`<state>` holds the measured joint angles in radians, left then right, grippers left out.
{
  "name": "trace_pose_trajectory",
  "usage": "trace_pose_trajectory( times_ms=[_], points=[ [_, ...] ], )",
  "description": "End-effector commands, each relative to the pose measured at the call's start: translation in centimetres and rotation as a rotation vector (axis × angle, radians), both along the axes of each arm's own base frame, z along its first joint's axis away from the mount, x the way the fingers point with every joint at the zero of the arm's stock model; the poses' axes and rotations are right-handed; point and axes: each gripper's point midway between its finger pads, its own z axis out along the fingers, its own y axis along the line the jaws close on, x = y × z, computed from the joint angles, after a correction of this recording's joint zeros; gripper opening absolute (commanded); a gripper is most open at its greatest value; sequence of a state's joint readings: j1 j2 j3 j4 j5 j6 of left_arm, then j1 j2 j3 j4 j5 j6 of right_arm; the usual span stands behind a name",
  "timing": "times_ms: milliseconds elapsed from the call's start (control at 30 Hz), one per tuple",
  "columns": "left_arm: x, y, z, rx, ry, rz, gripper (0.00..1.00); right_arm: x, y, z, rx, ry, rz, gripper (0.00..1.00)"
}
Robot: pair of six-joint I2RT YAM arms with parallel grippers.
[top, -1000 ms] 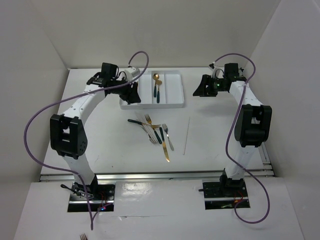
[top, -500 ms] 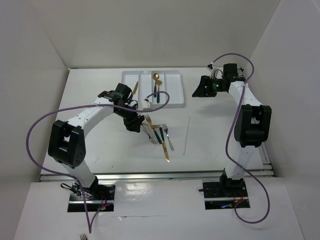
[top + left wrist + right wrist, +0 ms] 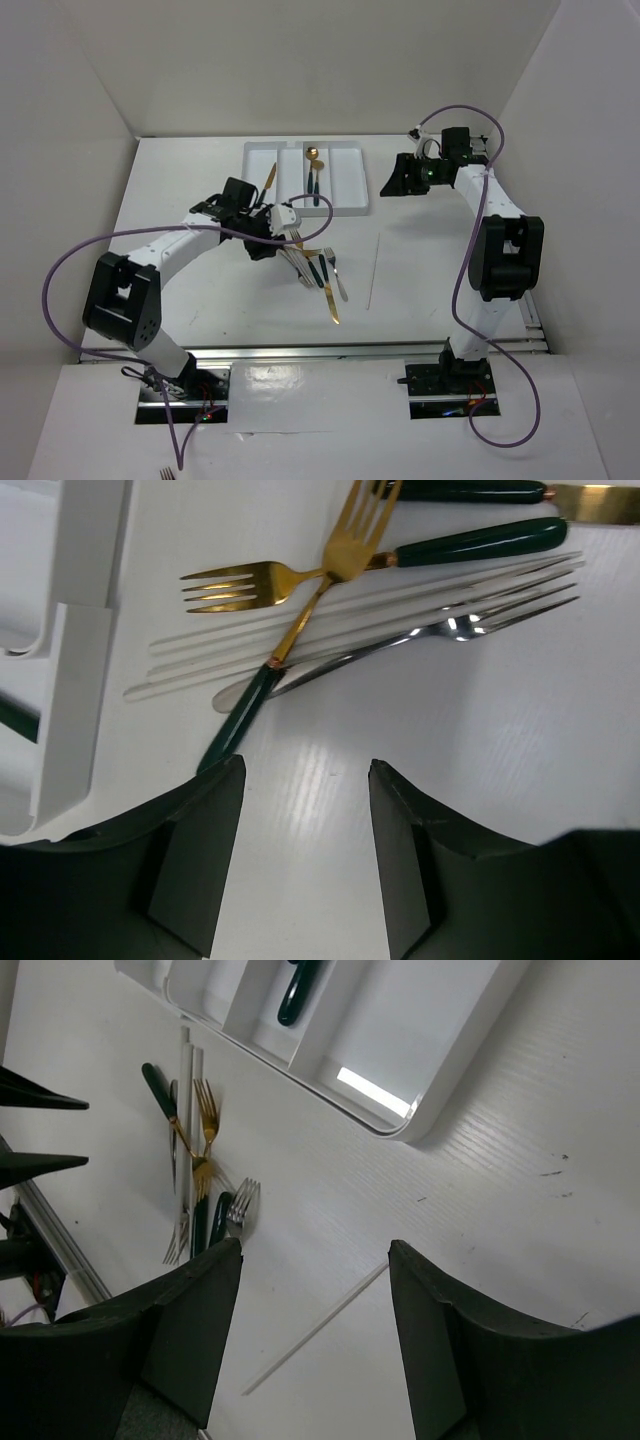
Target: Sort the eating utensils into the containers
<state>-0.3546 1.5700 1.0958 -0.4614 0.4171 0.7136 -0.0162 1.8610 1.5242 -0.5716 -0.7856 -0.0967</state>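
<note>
Centrally, the tray [image 3: 345,190] lay far back, holding two spoons [image 3: 314,170] and a knife [image 3: 270,177]. The left gripper [image 3: 305,780], jaws apart and empty, hovered beside the utensil pile [image 3: 315,265]. The right gripper [image 3: 315,1260], likewise apart and empty, hung near the tray.

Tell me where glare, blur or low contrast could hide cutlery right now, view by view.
Left wrist: sharp, small glints on the silver fork, pale sticks nearly vanish against the white table. Right wrist: bright patch on the tray wall, the lone stick faint. Top view: even light, soft shadows, the pile small but readable.
</note>
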Motion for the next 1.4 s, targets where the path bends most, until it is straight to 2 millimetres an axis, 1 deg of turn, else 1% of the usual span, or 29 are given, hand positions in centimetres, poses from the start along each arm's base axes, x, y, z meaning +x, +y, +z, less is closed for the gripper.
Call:
trace_pose_trajectory(
  times_ms=[0,133,200,233,267,300,367,400,433,467,500,533,567,600,633,667,733,767,800,833,900,933,967,1033,1067,1167,1267,1300,1367],
  points=[
    [3.1,0.0,1.0,-0.031,-0.091,-0.022,0.66,-0.5,0.2,1.7,-0.016,-0.049,0.01,0.68],
    [3.7,0.3,-0.6,-0.007,-0.08,-0.041,0.66,-0.4,0.2,1.2,-0.016,-0.039,0.01,0.68],
    [4.2,0.0,-0.7,-0.011,-0.081,-0.053,0.64,-0.2,0.2,1.2,-0.02,-0.045,0.015,0.68],
    [4.1,0.0,-1.6,-0.005,-0.059,-0.053,0.64,-0.2,0.2,1.2,-0.02,-0.045,0.015,0.68],
    [4.7,0.2,-1.5,-0.006,-0.063,-0.044,0.63,-0.2,0.2,1.2,-0.02,-0.045,0.015,0.68],
    [4.6,0.2,-1.8,-0.003,-0.054,-0.044,0.63,-0.1,0.2,0.8,-0.02,-0.036,0.015,0.68],
    [4.9,0.0,-1.9,-0.01,-0.05,-0.049,0.63,0.1,0.2,1.1,-0.02,-0.045,0.015,0.68],
    [5.0,0.0,-2.3,-0.01,-0.049,-0.049,0.63,-0.1,0.2,0.6,-0.02,-0.027,0.015,0.68],
    [5.3,-0.1,-1.9,-0.013,-0.059,-0.049,0.63,-0.1,0.2,0.6,-0.02,-0.027,0.015,0.68],
    [5.3,-0.1,-2.4,-0.009,-0.048,-0.049,0.63,-0.1,0.2,0.6,-0.02,-0.027,0.015,0.68],
    [5.5,-0.2,-2.3,-0.012,-0.058,-0.049,0.63,0.2,0.2,0.5,-0.02,-0.025,0.015,0.68],
    [5.5,-0.2,-2.8,-0.009,-0.046,-0.049,0.63,0.2,0.2,0.5,-0.02,-0.025,0.015,0.68],
    [5.5,-0.2,-2.8,-0.009,-0.046,-0.049,0.63,0.2,0.2,0.5,-0.02,-0.025,0.015,0.68],
    [5.7,-0.2,-2.9,-0.006,-0.05,-0.056,0.63,0.3,-0.2,0.1,-0.02,-0.016,0.006,0.68],
    [5.9,-0.3,-3.1,-0.006,-0.05,-0.056,0.63,0.5,-0.2,0.4,-0.02,-0.025,0.006,0.68],
    [5.9,-0.3,-3.2,-0.006,-0.05,-0.056,0.63,0.4,-0.2,-0.1,-0.019,-0.005,0.006,0.68],
    [6.6,-0.1,-3.5,-0.001,-0.052,-0.055,0.63,0.6,-0.3,0.3,-0.02,-0.016,0.006,0.68],
    [6.4,0.0,-3.6,0.002,-0.042,-0.055,0.63,0.6,-0.3,0.3,-0.02,-0.016,0.006,0.68],
    [6.3,0.0,-4.1,0.005,-0.03,-0.055,0.63,0.7,-0.7,-0.1,-0.019,-0.005,-0.003,0.68],
    [6.7,-0.1,-3.7,0.005,-0.046,-0.063,0.63,0.7,-0.7,-0.1,-0.019,-0.005,-0.003,0.68],
    [6.3,0.0,-4.7,0.013,-0.017,-0.063,0.63,0.9,-1.1,-0.3,-0.019,0.003,-0.012,0.68],
    [6.3,0.0,-4.7,0.013,-0.017,-0.063,0.63,1.1,-1.1,0.1,-0.019,-0.006,-0.012,0.68],
    [6.4,0.1,-4.7,0.016,-0.022,-0.07,0.62,1.2,-1.1,-0.4,-0.019,0.004,-0.012,0.68],
    [6.7,0.4,-5.0,0.016,-0.023,-0.061,0.62,1.0,-1.1,-0.5,-0.019,0.013,-0.012,0.68],
    [6.6,0.4,-5.4,0.019,-0.011,-0.061,0.62,1.2,-1.1,-0.2,-0.019,0.004,-0.012,0.68],
    [6.6,0.4,-5.9,0.024,-0.006,-0.068,0.58,1.3,-1.5,-0.6,-0.019,0.014,-0.021,0.68],
    [6.2,0.4,-6.5,0.019,0.014,-0.073,0.44,1.3,-1.5,-0.6,-0.019,0.014,-0.021,0.68],
    [5.9,0.4,-6.8,0.022,0.023,-0.073,0.36,1.3,-1.5,-0.6,-0.019,0.014,-0.021,0.68],
    [6.1,0.4,-6.7,0.016,0.016,-0.066,0.32,1.3,-1.5,-1.0,-0.019,0.023,-0.021,0.68]
  ],
)
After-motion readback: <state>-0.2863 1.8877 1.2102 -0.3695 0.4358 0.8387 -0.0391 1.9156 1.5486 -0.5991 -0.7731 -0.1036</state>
